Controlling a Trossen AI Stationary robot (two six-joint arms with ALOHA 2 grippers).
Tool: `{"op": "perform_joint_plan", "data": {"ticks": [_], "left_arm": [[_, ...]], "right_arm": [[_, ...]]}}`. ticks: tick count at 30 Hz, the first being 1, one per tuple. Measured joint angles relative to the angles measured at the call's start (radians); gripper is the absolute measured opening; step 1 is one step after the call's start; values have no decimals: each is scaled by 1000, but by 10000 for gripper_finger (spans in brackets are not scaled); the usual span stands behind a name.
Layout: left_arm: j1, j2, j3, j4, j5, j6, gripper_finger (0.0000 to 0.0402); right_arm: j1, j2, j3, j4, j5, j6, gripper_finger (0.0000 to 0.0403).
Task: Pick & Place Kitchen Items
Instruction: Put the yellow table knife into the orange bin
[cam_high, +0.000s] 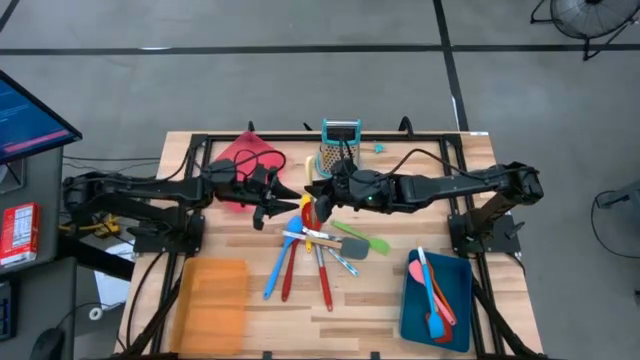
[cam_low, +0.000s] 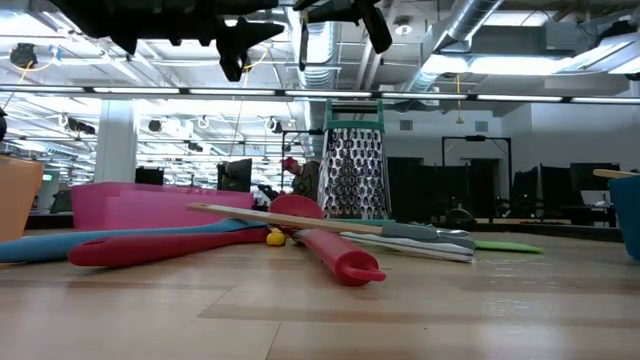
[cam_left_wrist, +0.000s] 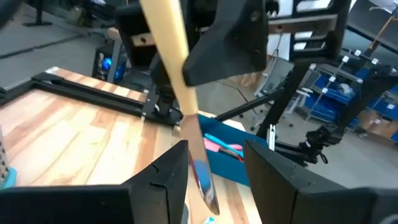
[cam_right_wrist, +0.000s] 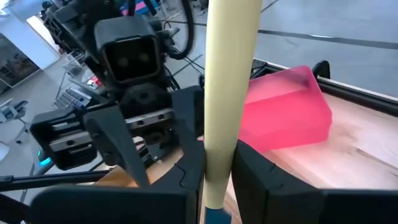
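Note:
My right gripper (cam_right_wrist: 217, 168) is shut on a utensil with a cream handle (cam_right_wrist: 227, 74) and a silvery blade (cam_left_wrist: 202, 177), held above the middle of the table (cam_high: 305, 203). My left gripper (cam_left_wrist: 214, 168) is open and faces it, one finger on either side of the blade end. I cannot tell whether they touch it. Below, several utensils lie in a loose pile on the table: a blue spoon (cam_high: 277, 268), red spoons (cam_high: 324, 280) and a green spatula (cam_high: 362, 238). My right gripper pinches the cream handle (cam_right_wrist: 219, 146) between its two fingers, which lie across the handle. The utensil is lifted clear of the table. Its blade end points down in front of my left gripper.
A teal-framed grater (cam_high: 340, 145) stands at the far middle. A pink tray (cam_high: 250, 160) lies at the far left and an orange tray (cam_high: 212, 300) at the near left. A blue tray (cam_high: 455, 310) at the near right holds a few utensils.

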Motion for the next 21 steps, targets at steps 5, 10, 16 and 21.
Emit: {"op": "perform_joint_plan", "data": {"ticks": [5, 10, 16, 21], "left_arm": [[4, 38, 27, 26, 38, -3, 139], [5, 57, 52, 69, 36, -3, 139], [13, 84, 54, 68, 13, -3, 139], [12, 110, 54, 73, -8, -4, 139]], "right_arm": [[10, 0, 0, 0, 0, -8, 56], [14, 0, 0, 1, 0, -8, 56], [17, 0, 0, 1, 0, -8, 56], [22, 1, 0, 2, 0, -8, 56]]}}
